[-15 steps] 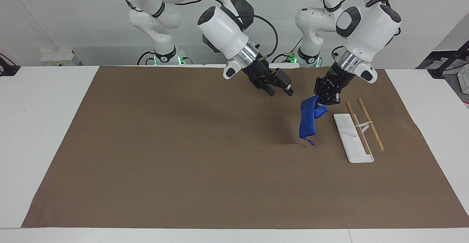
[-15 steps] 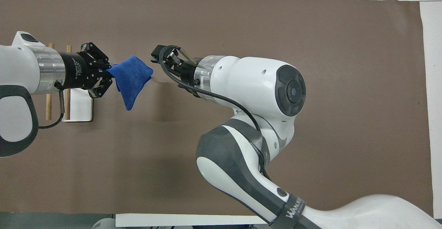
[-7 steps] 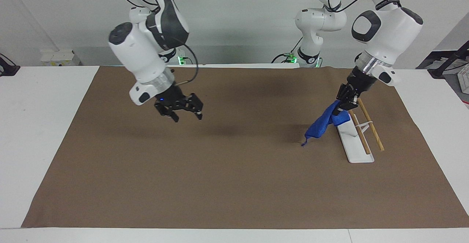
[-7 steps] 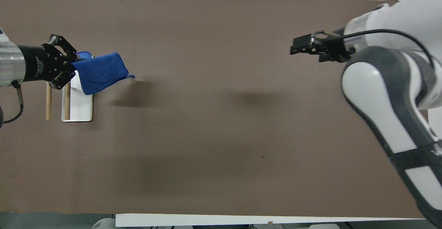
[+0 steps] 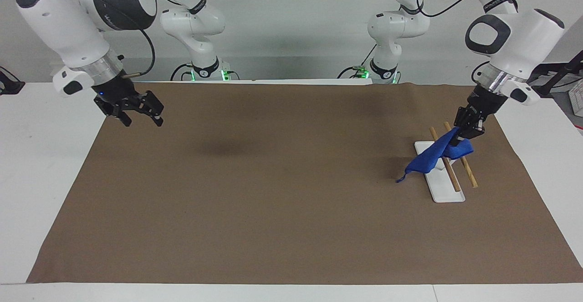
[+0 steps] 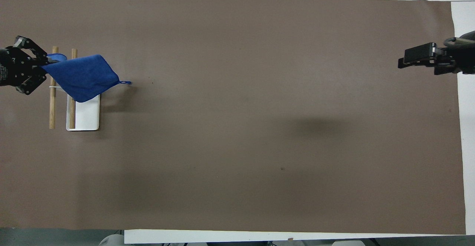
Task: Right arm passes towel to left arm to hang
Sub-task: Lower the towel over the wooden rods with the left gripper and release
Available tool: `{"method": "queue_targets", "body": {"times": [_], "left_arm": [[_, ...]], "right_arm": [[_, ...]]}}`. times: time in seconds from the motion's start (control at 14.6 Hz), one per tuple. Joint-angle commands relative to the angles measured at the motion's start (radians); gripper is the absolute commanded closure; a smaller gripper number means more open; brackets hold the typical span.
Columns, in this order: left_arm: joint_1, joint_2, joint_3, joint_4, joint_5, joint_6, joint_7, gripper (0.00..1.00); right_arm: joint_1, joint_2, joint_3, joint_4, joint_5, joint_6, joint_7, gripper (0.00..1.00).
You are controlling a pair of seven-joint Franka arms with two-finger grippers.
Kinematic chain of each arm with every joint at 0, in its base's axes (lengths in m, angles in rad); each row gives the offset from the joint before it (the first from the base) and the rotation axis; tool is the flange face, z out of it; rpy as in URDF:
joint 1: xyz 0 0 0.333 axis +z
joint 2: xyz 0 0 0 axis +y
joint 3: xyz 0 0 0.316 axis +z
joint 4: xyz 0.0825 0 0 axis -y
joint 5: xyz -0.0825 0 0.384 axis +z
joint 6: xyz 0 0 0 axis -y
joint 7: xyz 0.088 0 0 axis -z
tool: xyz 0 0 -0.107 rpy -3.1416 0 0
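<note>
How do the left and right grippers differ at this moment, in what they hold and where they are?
The left gripper is shut on the towel, while the right gripper holds nothing and its fingers stand open. The left gripper is over the rack at the left arm's end of the table; the right gripper hangs over the brown mat's edge at the right arm's end, still moving. Both are black two-finger grippers on white arms.

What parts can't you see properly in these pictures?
- Overhead view: the left arm is cut off by the picture's edge.
- Both views: the towel covers the middle of the rack, so whether it already rests on the bars is unclear.
- Overhead view: the right gripper shows only its tip; the arm is cut off.
</note>
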Motion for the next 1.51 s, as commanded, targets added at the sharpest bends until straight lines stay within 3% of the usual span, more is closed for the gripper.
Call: {"method": "queue_targets", "body": {"times": [0.0, 0.21, 0.75, 1.44], "left_arm": [[0.038, 0.010, -0.009, 0.005, 0.010, 0.084, 0.060, 1.00], [0.058, 0.029, -0.007, 0.022, 0.010, 0.143, 0.115, 1.00], [0.176, 0.030, -0.004, 0.011, 0.012, 0.129, 0.425, 1.00], [0.184, 0.021, -0.004, -0.154, 0.012, 0.196, 0.462, 0.99]], "right_arm": [[0.011, 0.034, -0.026, 0.142, -0.026, -0.152, -0.014, 0.00], [-0.021, 0.038, -0.009, 0.134, -0.045, -0.166, -0.037, 0.00], [-0.033, 0.057, -0.012, 0.118, -0.124, -0.162, -0.100, 0.00], [-0.030, 0.015, -0.017, 0.065, -0.135, -0.103, -0.161, 0.00]]}}
